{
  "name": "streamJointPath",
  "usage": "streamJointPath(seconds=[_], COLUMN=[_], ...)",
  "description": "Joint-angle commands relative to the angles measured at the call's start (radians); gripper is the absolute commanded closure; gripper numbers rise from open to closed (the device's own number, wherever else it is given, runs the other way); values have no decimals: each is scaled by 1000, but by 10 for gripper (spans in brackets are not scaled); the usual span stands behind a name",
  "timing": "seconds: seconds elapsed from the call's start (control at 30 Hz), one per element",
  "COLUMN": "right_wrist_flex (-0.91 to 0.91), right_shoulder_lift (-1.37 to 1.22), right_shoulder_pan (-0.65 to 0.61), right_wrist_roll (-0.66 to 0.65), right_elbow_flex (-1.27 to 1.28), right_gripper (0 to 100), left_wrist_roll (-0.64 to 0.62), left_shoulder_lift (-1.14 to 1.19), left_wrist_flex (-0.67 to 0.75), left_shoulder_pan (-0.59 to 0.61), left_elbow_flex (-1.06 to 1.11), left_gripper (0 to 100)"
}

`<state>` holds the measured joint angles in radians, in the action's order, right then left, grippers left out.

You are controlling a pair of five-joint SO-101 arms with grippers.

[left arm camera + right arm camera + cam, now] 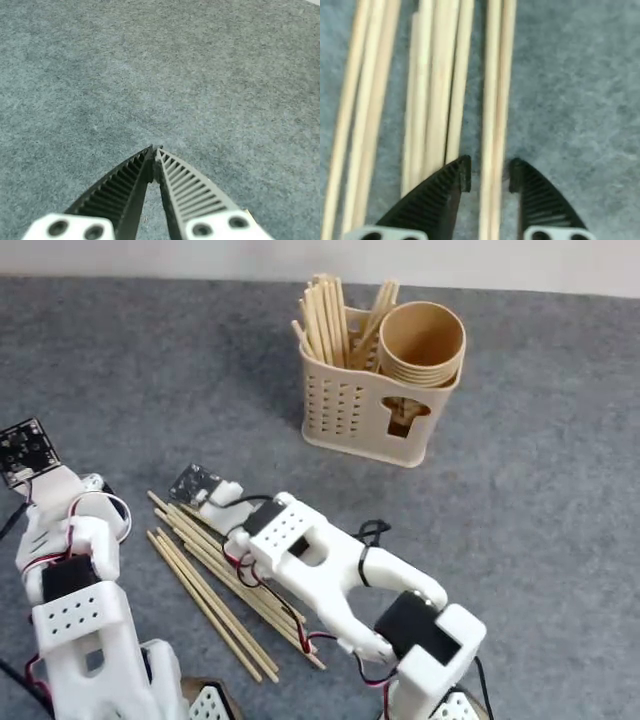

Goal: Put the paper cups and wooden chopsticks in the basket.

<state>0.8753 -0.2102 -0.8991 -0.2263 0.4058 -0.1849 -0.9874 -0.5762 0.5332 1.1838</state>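
Wooden chopsticks are seen in two places. A loose bundle (210, 590) lies flat on the grey table (540, 500), toward its near edge and left of the middle, the sticks roughly parallel and slanted from the far left to the near right. A second bunch (325, 320) stands upright in the basket (350, 405), filling its left compartment.

The paper cups (425, 345) are stacked one inside another in the right compartment, mouths up, touching the standing bunch — part of the stack is also seen through the cut-out in the basket's front wall. The basket itself is set near the far edge of the table, about the middle, well apart from the loose bundle.

The right gripper (487, 172) is held low over the loose bundle (435, 100). Its jaws are parted narrowly, and a pair of sticks (495, 75) lying side by side runs between them; a thin gap is seen on each side of the pair, so nothing is gripped. The other loose sticks lie just beside one finger (445, 190), outside the jaws. In the high view the right arm (320, 560) is stretched across the bundle from the near edge.

The left gripper (156, 150) is closed, its tips meeting with nothing between them, and it is held over bare grey table. The left arm (70, 580) is seen at the near left corner, beside the bundle but apart from it.
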Motion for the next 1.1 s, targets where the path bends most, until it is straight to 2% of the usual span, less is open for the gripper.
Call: streamJointPath(seconds=[0.0, 0.07, 0.17, 0.4, 0.67, 0.83, 1.07], right_wrist_flex=[7, 10, 104, 351, 504, 559, 516], right_shoulder_lift=[-65, -77, -77, -74, -74, -53, 139], right_shoulder_pan=[12, 16, 33, 104, 156, 157, 205], right_wrist_roll=[3, -48, -109, -120, -120, -120, -120], right_elbow_flex=[-62, -87, -117, -305, -415, -450, -378], right_gripper=[963, 997, 992, 992, 992, 992, 992], left_wrist_roll=[-8, -8, -8, -8, -8, -6, -6], left_shoulder_lift=[-18, -18, -16, -15, -13, -13, -13], left_wrist_flex=[20, 20, 20, 20, 20, 20, 20], left_shoulder_pan=[-1, -1, -1, -1, -1, -1, -1], left_elbow_flex=[-13, -13, -13, -13, -13, -13, -13], left_gripper=[968, 968, 968, 968, 968, 968, 968])
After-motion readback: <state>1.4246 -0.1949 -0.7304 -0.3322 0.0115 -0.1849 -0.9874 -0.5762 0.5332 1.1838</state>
